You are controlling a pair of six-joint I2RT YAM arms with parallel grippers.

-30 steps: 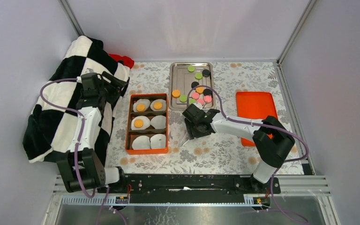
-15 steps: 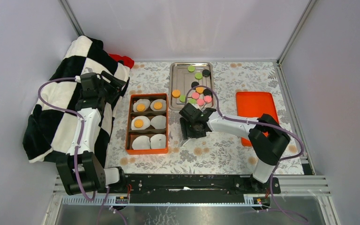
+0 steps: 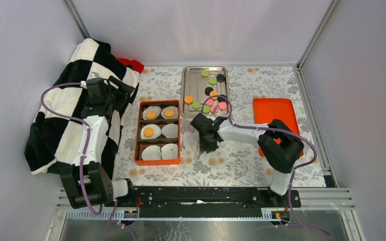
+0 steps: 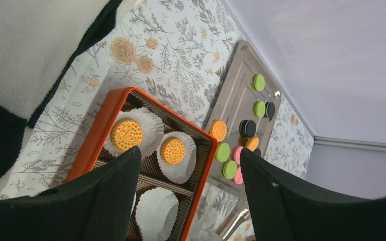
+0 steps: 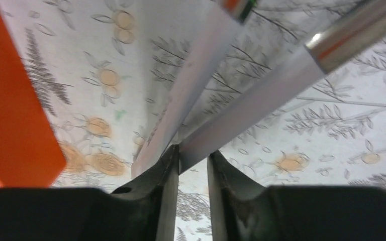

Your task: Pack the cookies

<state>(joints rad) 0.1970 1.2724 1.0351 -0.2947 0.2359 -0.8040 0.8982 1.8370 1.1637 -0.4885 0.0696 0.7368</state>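
Several cookies (image 3: pixel 210 102) in orange, green, pink and black lie on a metal tray (image 3: pixel 191 80); they also show in the left wrist view (image 4: pixel 229 159). Three orange cookies (image 3: pixel 151 115) sit in white paper liners inside an orange box (image 3: pixel 136 133); the other liners are empty. My right gripper (image 3: pixel 204 143) is low over the table right of the box. Its fingers (image 5: pixel 192 153) stand nearly shut at the pale tips of metal tongs (image 5: pixel 251 100), whose handle end points away from me. My left gripper (image 3: pixel 123 88) hangs open and empty above the box's far left corner (image 4: pixel 190 152).
A black-and-white checked blanket (image 3: pixel 70 110) covers the left side, with something red (image 3: pixel 130 64) behind it. An orange lid (image 3: pixel 271 113) lies at the right. The box's orange wall (image 5: pixel 10 100) is close on the right gripper's left. Grey walls enclose the table.
My right gripper has moved a little left and toward the near edge, turning as it went, with the tongs staying at its fingertips. The left arm has not moved.
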